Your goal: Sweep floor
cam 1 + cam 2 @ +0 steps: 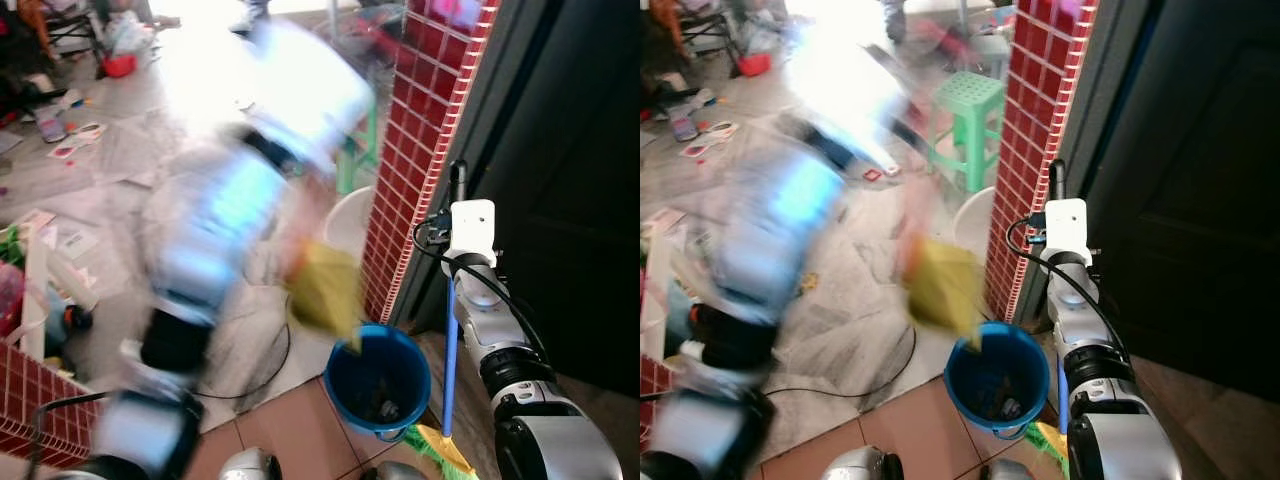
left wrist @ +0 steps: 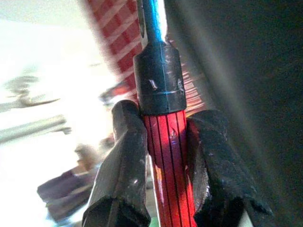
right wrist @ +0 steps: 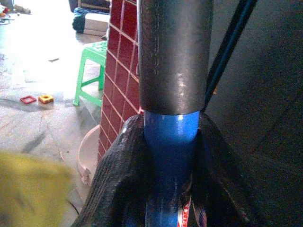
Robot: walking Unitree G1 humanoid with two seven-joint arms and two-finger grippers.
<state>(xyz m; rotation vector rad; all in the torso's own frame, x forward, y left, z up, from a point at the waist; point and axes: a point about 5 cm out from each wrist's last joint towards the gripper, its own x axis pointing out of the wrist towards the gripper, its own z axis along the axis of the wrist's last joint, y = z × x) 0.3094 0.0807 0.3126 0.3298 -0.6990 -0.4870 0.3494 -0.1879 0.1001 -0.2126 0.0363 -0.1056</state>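
My left arm [image 1: 210,250] is blurred across the middle of the head views. Its gripper [image 2: 165,161] is shut on a red ribbed handle [image 2: 169,156] with a black collar. A yellow dustpan [image 1: 325,290] hangs blurred just above the blue bucket [image 1: 340,372], which stands on the floor by the pillar with dark debris inside. My right gripper [image 3: 170,156] is shut on the blue broom pole [image 1: 450,370], held upright beside the bucket. The broom's green and yellow bristles [image 1: 440,450] rest on the floor.
A red tiled pillar [image 1: 420,130] stands right behind the bucket, with a dark door [image 1: 560,150] to its right. A white basin [image 1: 345,220] and a green stool [image 1: 965,120] sit behind. A black cable [image 1: 270,370] crosses the floor. Litter lies at the left near a low red wall [image 1: 30,400].
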